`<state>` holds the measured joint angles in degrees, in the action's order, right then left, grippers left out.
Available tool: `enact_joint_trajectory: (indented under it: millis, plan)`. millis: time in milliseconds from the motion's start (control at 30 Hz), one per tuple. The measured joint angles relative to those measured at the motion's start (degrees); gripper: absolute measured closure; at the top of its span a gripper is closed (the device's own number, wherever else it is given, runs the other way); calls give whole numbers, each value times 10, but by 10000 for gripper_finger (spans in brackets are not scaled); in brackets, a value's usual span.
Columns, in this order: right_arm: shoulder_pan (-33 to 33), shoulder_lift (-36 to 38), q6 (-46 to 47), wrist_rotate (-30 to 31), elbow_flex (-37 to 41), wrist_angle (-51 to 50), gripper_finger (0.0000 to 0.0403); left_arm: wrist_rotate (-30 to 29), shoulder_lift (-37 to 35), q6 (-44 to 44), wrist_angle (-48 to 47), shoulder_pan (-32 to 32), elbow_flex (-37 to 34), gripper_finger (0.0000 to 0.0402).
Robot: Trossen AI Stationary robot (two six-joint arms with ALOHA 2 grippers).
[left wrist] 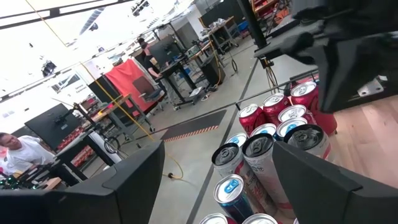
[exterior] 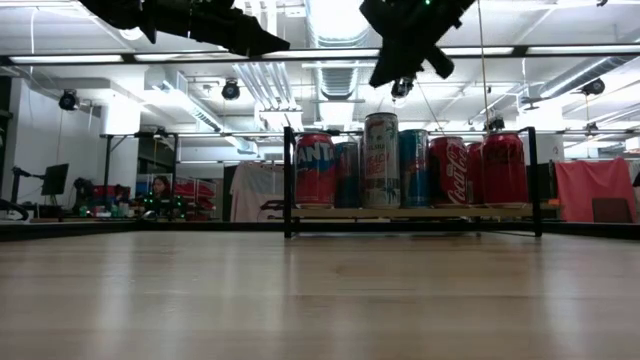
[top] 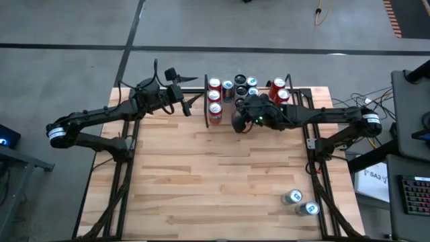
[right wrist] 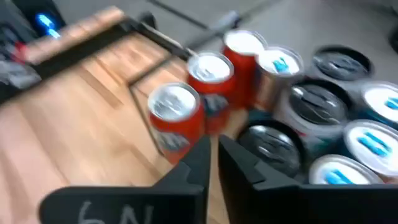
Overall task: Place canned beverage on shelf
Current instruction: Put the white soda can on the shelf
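Down at the near right corner of the surface (top: pixel 222 181), two silver cans (top: pixel 300 203) with blue tops lie close together, well away from both arms. Up at the far edge sits the shelf (top: pixel 206 107), packed with cans: red ones in a row just to the left of the right end effector (top: pixel 239 123), dark-topped and blue-topped ones just beyond it, more red ones behind its wrist. The right end effector is empty, fingers pinched together, poised over the shelf's front edge. The left end effector (top: pixel 193 102) hangs beside the shelf's left rail, fingers spread, nothing between them.

Switch to table height: bare wood in front, then the shelf (exterior: pixel 410 213) with its black rails. A tall silver can (exterior: pixel 381 160) stands up front, directly under the right end effector (exterior: pixel 400 75), which hovers clear of its top. An orange-red can (exterior: pixel 315 170) sits to one side of it, blue and red cans to the other. A person (exterior: pixel 159 187) sits far back in the room.

Left wrist view: dark fingers (left wrist: pixel 134 180) wide apart, can tops (left wrist: pixel 258 146) clustered beyond them, the other arm looming above.

Right wrist view: fingers (right wrist: pixel 199 158) nearly touching, hovering above the can tops; a red can (right wrist: pixel 174 115) just off one side, a dark-topped can (right wrist: pixel 270 143) off the other.
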<state>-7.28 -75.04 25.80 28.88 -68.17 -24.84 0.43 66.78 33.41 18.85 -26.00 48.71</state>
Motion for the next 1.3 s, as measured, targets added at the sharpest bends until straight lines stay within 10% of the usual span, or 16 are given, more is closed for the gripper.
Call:
enact_joint_trajectory:
  millis: [267, 1300]
  plan:
    - [-41, -58, 28, -12, -100, -180, 394, 0, 0, 0, 0, 0, 0, 119]
    - [-74, -102, 6, -19, -109, -185, 394, 0, 0, 4, 0, 0, 0, 119]
